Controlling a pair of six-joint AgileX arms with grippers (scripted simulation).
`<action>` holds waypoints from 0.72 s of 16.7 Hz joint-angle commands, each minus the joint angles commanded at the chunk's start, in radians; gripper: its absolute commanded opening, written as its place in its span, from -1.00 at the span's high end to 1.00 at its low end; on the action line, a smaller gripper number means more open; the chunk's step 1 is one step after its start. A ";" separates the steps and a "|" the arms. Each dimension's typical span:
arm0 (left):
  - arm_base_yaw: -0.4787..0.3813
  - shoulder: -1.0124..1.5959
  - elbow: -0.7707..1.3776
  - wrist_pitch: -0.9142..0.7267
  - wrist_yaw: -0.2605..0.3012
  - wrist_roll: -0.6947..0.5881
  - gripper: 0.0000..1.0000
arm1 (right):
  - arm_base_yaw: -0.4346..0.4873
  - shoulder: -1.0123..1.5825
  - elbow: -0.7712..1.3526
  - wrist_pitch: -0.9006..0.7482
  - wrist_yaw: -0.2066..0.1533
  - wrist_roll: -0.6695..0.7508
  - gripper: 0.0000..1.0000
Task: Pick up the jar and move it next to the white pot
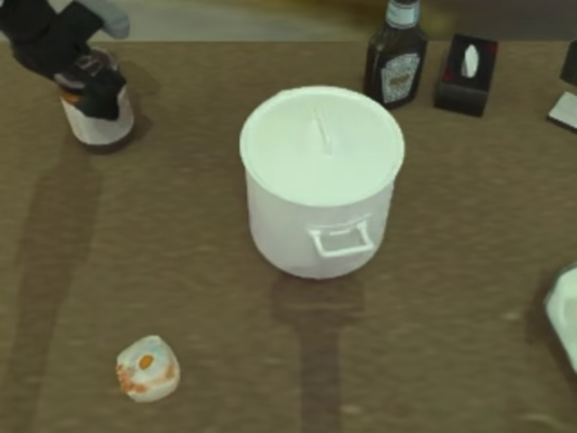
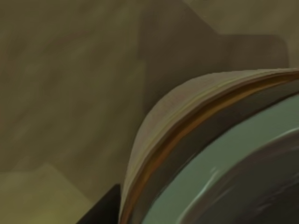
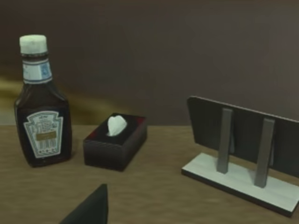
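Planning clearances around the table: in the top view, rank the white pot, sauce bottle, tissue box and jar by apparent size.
1. white pot, clearly largest.
2. sauce bottle.
3. jar, partly hidden under the left gripper, and tissue box: too close to rank.

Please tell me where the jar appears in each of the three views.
Top view: the jar stands at the far left, under the left claw.
Left wrist view: the jar fills the lower right of the picture, seen close.
Right wrist view: not in it.
Shared landmark: the brown table.
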 joint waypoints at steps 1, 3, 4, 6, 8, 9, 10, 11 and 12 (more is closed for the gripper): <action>0.000 0.000 0.000 0.000 0.000 0.000 0.81 | 0.000 0.000 0.000 0.000 0.000 0.000 -1.00; 0.000 0.000 0.000 0.000 0.000 0.000 1.00 | 0.000 0.000 0.000 0.000 0.000 0.000 -1.00; 0.000 0.000 0.000 0.000 0.000 0.000 1.00 | 0.000 0.000 0.000 0.000 0.000 0.000 -1.00; 0.000 0.000 0.000 0.000 0.000 0.000 1.00 | 0.000 0.000 0.000 0.000 0.000 0.000 -1.00; 0.000 0.000 0.000 0.000 0.000 0.000 1.00 | 0.000 0.000 0.000 0.000 0.000 0.000 -1.00; 0.000 0.000 0.000 0.000 0.000 0.000 1.00 | 0.000 0.000 0.000 0.000 0.000 0.000 -1.00; 0.000 0.000 0.000 0.000 0.000 0.000 1.00 | 0.000 0.000 0.000 0.000 0.000 0.000 -1.00; 0.004 0.000 0.000 0.000 0.000 0.002 1.00 | 0.000 0.000 0.000 0.000 0.000 0.000 -1.00; 0.004 -0.003 -0.002 0.000 0.000 0.002 1.00 | 0.000 0.000 0.000 0.000 0.000 0.000 -1.00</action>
